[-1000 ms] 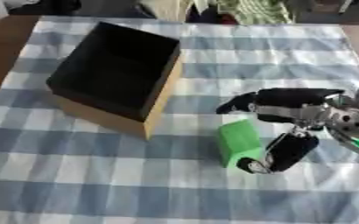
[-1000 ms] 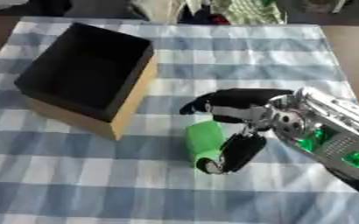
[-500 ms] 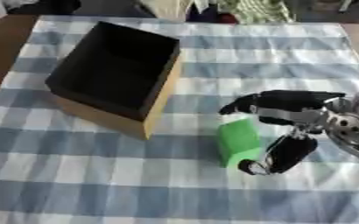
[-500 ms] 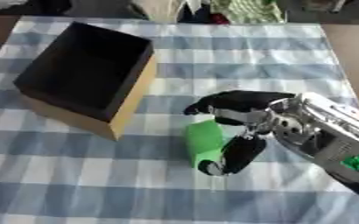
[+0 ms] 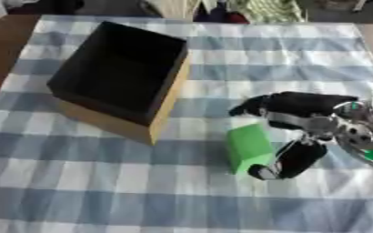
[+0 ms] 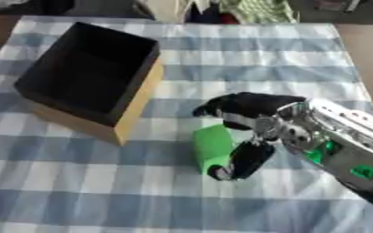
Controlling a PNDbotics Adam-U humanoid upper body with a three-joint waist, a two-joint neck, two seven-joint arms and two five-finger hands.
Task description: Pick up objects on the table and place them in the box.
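A green block (image 5: 249, 147) lies on the checked cloth, right of the box. My right hand (image 5: 305, 119) comes in from the right and straddles it. The dark fingers (image 5: 263, 104) arch over the cloth just beyond the block's far end, with a strip of cloth showing between. The thumb (image 5: 289, 161) hangs down against the block's near right corner. The block rests on the table. The cardboard box (image 5: 119, 80) stands open at upper left, dark inside, with nothing visible in it. My left hand shows in no view.
The table (image 6: 102, 195) carries a blue and white checked cloth. Its brown left edge (image 5: 0, 54) shows beside the box. Clothing and clutter (image 5: 221, 8) lie beyond the far edge.
The right hand has shifted slightly left around the green block, its thumb nearer the block's corner. The block and the box have stayed in place.
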